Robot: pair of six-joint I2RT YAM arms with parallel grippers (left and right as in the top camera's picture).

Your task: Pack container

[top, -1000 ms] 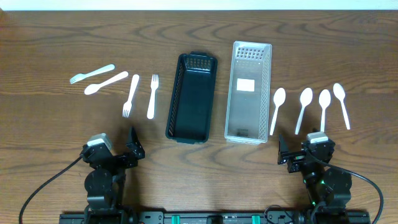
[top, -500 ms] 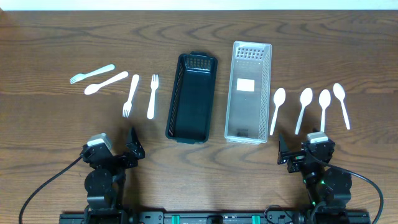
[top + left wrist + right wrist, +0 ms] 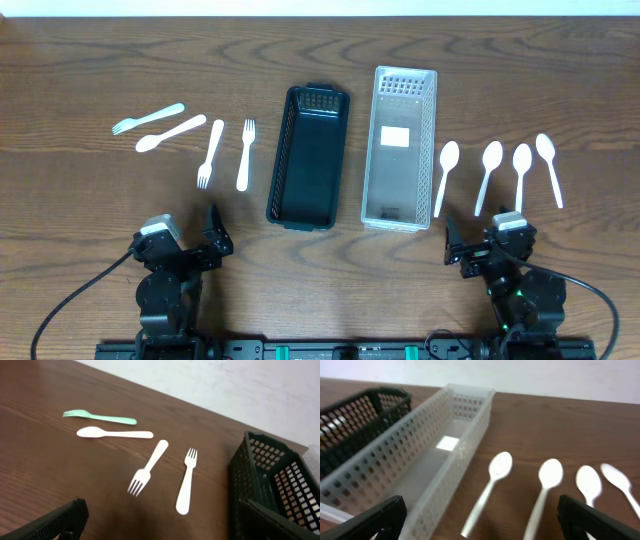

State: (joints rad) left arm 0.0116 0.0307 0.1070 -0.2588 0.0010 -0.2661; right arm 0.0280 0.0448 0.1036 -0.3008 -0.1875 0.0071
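Note:
A black basket and a clear white basket stand side by side mid-table, both empty. Left of them lie a pale green fork, a white spoon and two white forks; they also show in the left wrist view. Right of the clear basket lie several white spoons, also in the right wrist view. My left gripper and right gripper are open and empty near the front edge.
The clear basket has a white label on its floor. The black basket's corner is right of my left fingers. Bare wood lies between the grippers and the cutlery.
The right gripper has shifted very slightly left. Nothing else has moved.

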